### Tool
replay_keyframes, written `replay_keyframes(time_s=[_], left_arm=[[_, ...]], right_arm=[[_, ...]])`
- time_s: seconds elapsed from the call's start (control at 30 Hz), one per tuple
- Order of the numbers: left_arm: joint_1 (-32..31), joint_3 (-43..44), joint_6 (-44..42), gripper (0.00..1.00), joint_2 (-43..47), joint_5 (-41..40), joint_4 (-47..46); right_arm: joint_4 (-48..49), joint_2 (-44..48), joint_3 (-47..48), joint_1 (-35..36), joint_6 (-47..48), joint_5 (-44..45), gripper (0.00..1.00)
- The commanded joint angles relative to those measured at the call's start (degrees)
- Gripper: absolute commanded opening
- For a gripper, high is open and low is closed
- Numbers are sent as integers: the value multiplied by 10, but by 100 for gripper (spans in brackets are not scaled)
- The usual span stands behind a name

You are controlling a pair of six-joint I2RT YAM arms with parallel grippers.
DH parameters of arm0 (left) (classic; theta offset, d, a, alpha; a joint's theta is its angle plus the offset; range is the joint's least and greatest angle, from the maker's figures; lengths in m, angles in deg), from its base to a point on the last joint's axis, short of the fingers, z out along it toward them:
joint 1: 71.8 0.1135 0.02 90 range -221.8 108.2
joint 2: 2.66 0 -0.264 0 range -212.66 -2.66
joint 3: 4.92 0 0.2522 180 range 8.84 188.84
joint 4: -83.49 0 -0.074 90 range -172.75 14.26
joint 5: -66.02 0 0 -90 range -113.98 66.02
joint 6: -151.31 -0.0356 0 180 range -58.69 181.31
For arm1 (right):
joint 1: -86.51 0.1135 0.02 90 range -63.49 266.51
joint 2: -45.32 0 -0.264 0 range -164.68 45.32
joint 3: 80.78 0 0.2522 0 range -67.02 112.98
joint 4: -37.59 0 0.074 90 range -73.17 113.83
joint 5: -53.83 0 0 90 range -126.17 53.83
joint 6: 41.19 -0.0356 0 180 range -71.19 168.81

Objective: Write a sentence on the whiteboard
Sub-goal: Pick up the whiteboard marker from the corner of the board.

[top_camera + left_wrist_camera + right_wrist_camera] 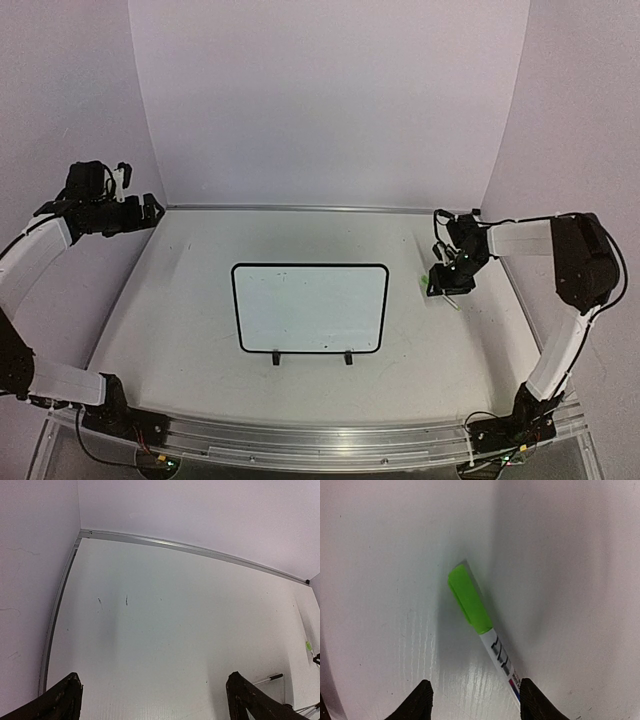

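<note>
The whiteboard (310, 308) stands upright mid-table, white with a thin black border and two black feet on its lower edge. No sentence shows on it. A marker (470, 605) with a bright green cap and a white printed barrel lies on the table right of the board, its cap (424, 279) just visible in the top view. My right gripper (476, 700) is down over it with the jaws apart. The barrel runs between the fingers and touches the right one; the left one stands clear. My left gripper (150, 208) hangs wide open at the far left, nothing in it (155, 700).
A metal rail (200, 549) runs along the table's far edge below the white back wall, and another runs down the left side. The arm bases sit on the near rail (320, 440). The table surface is bare white with a few small marks.
</note>
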Motion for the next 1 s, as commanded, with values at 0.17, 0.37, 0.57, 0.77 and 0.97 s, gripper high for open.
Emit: replay_keyframes(time_s=[0.17, 0.37, 0.57, 0.77, 0.97], left_arm=[[-1, 3, -6, 99, 1, 23, -11], [-1, 3, -4, 99, 1, 27, -11], [-1, 3, -2, 99, 0, 31, -11], [-1, 4, 1, 99, 0, 36, -9], [-1, 4, 4, 99, -1, 41, -10]], right_arm=[[-25, -3, -3, 3, 13, 71, 50], [-31, -11, -1, 4, 17, 79, 36], [-32, -15, -3, 4, 19, 88, 27], [-33, -25, -2, 4, 23, 95, 21], [-34, -35, -2, 4, 26, 101, 15]])
